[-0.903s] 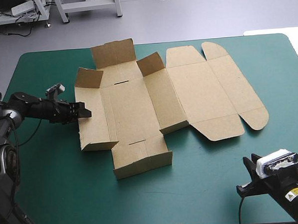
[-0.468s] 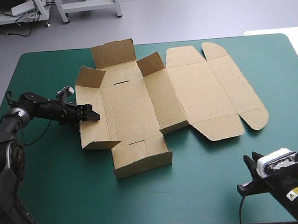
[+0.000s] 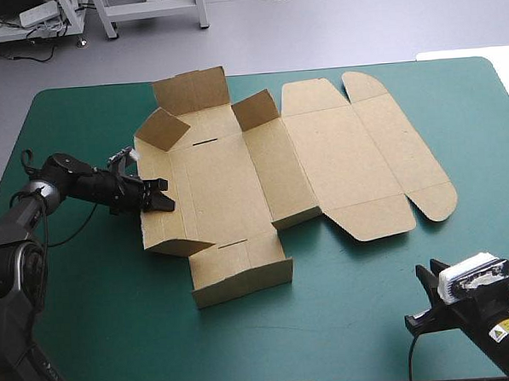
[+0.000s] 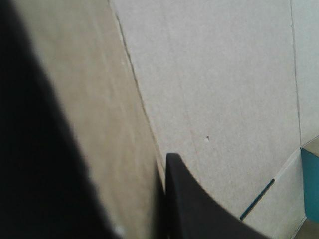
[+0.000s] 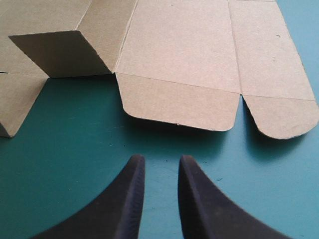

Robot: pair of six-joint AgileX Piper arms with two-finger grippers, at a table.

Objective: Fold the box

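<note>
**Left gripper clamped on the box's left wall, right gripper idle at the near edge**

Nearest to the robot, the right arm lay low over the near right corner of the table (image 3: 115, 300), well apart from the box (image 3: 228, 179). A small yellow label (image 3: 502, 332) sat on this arm, but its writing was too small to read. The right gripper (image 5: 158, 162) pointed toward the box with its black fingers only a narrow gap apart, holding nothing, and bare teal-green cover lay under it.

The brown box lay in the middle of the table, mostly flat. Its lid panel (image 3: 355, 151) was spread flat toward the right edge. The near wall (image 3: 242, 276) stood up.

The left arm reached in low from the left side, stretched almost level. The left gripper (image 3: 159, 201) was at the box's left wall (image 3: 167, 229). In the left wrist view the board passed between the two fingers, so the gripper was closed on it.

Farther off, three flaps (image 3: 189, 91) stood raised along the far side. No print showed on the board.
</note>
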